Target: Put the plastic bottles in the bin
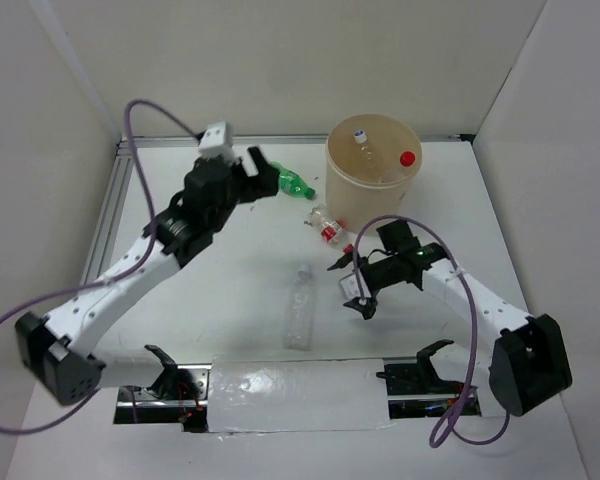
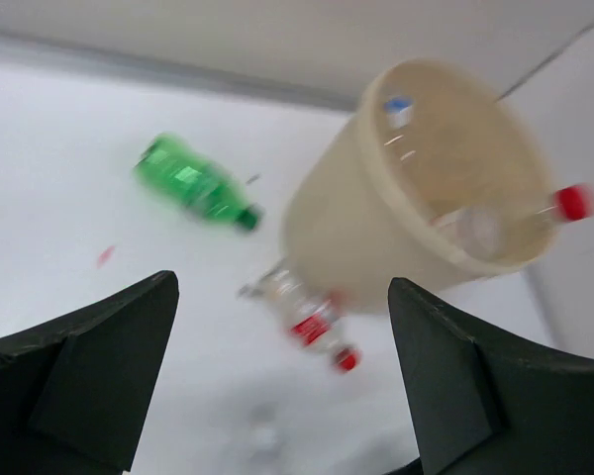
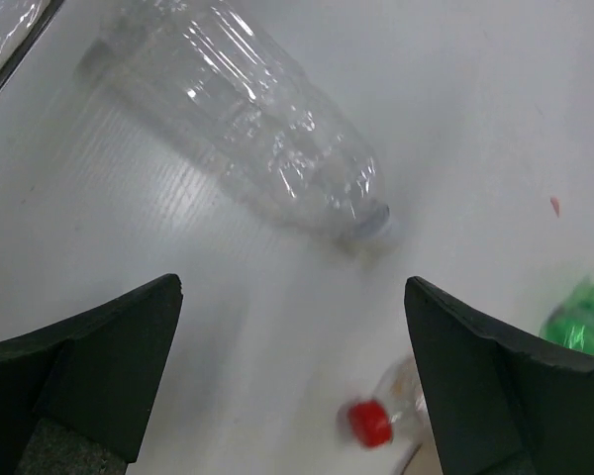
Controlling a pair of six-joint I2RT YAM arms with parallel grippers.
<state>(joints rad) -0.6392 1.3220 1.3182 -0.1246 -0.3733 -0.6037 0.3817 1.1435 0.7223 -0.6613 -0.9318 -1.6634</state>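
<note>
Left gripper [image 2: 282, 297] and right gripper [image 3: 292, 297] both had jaws spread wide, holding nothing. The bin [image 1: 365, 200] stood at the table's [image 1: 230, 290] far side with a red-capped bottle [image 1: 404, 160] and a blue-capped bottle [image 1: 361, 135] inside. The green bottle [image 1: 295, 184] and red-labelled bottle [image 1: 325, 228] lay just left of the bin, and the clear bottle [image 3: 247, 119] lay near the right gripper.

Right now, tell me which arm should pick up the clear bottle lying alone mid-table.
Right. The right gripper hangs open close beside the clear bottle, which lies just ahead of it in its wrist view. The left gripper, also open, is at the far side near the green bottle, much farther off.
</note>
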